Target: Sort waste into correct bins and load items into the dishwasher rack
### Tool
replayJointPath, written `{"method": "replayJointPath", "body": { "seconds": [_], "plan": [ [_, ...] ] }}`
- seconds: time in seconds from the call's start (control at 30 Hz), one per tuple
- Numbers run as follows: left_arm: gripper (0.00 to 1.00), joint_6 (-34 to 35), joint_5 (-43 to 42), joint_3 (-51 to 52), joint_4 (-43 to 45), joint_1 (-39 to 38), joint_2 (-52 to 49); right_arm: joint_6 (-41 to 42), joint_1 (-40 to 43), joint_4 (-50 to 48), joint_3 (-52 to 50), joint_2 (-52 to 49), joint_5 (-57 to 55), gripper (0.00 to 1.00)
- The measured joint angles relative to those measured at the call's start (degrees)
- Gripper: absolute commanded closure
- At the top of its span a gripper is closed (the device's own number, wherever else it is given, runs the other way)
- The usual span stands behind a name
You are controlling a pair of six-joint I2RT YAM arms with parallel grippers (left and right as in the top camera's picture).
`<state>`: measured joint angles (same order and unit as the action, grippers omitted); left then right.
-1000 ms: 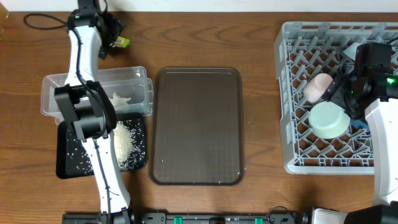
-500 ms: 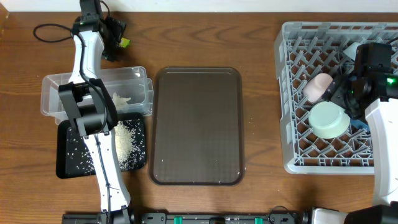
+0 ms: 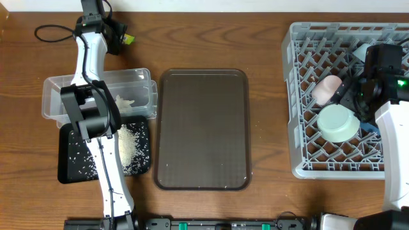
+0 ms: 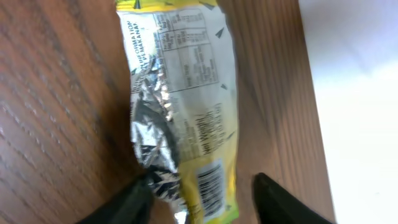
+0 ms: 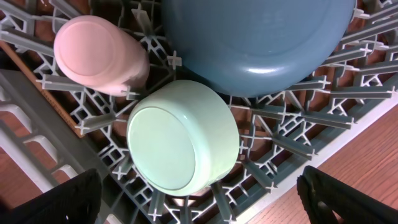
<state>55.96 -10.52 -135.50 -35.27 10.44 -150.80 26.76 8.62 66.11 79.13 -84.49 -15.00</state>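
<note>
Crinkled foil snack wrapper: yellow-green, black print, silver inner face. Round plastic bowl: mint green. Plastic cup: pink.

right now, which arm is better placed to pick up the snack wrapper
Left. The left gripper is open and straddles the snack wrapper at the far edge of the table. The right gripper hangs open over the dishwasher rack, on the other side.

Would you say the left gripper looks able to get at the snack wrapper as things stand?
Probably yes: the snack wrapper lies uncovered on the wood table, and the open left gripper has a finger on either side of its near end.
</note>
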Motion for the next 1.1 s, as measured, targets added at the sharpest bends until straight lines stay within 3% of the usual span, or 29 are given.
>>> {"method": "replayJointPath", "body": {
  "seconds": [0.1,0.4,0.53,0.63,1.1],
  "plan": [
    [0.65,0.1,0.0,0.0,0.1,0.0,-0.8,0.0,0.0,0.0,0.0,0.0,0.0,0.01],
    [0.60,-0.1,0.2,0.0,1.7,0.2,-1.9,0.0,0.0,0.0,0.0,0.0,0.0,0.01],
    [0.85,0.1,0.2,0.0,2.3,0.5,-1.9,0.0,0.0,0.0,0.0,0.0,0.0,0.01],
    [0.94,0.2,0.2,0.0,2.3,0.6,-1.9,0.0,0.0,0.0,0.0,0.0,0.0,0.01],
    [0.94,-4.1,-0.1,0.0,1.7,0.7,-1.9,0.0,0.0,0.0,0.0,0.0,0.0,0.01]
  ]
}}
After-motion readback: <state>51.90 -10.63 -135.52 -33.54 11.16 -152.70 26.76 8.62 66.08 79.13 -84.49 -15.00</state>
